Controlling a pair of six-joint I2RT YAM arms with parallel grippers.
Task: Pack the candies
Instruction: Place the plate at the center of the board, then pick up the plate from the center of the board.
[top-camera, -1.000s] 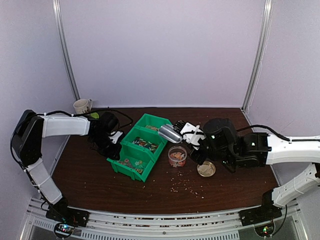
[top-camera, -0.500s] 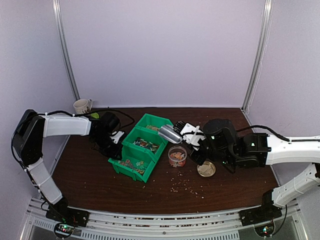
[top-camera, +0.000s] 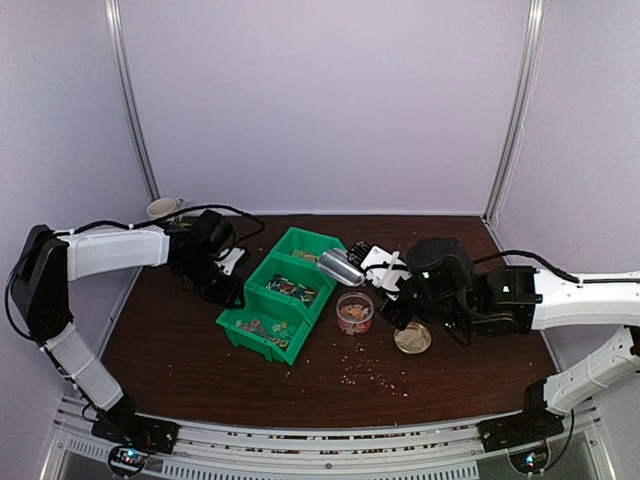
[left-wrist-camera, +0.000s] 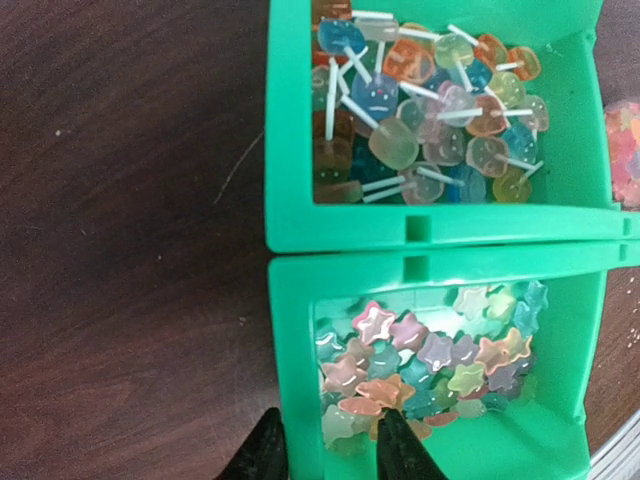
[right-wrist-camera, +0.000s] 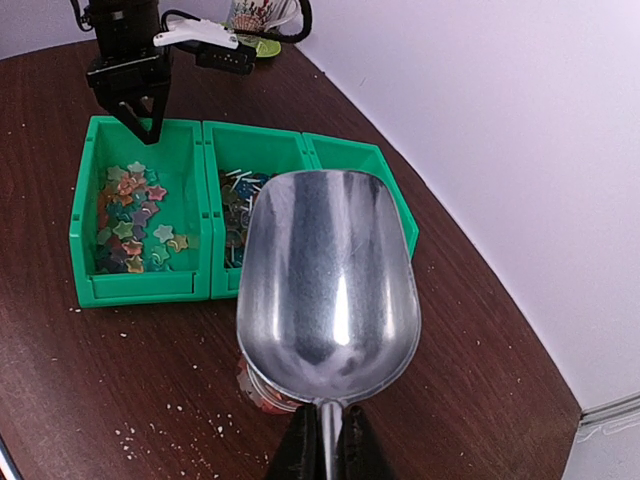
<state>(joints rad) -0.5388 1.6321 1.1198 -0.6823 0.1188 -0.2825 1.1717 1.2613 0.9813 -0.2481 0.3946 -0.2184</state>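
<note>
On the mug (right-wrist-camera: 262, 12) the print is too blurred to read, and the frame edge cuts off its top. The left gripper (left-wrist-camera: 332, 442) stands narrowly parted astride a wall of the green bin (left-wrist-camera: 430, 228), one finger above the star-shaped candies (left-wrist-camera: 420, 350). The right gripper (right-wrist-camera: 328, 440) clamps the handle of the scoop (right-wrist-camera: 328, 280), which hides most of the jar (top-camera: 353, 313) at that bin's 3 o'clock.
</note>
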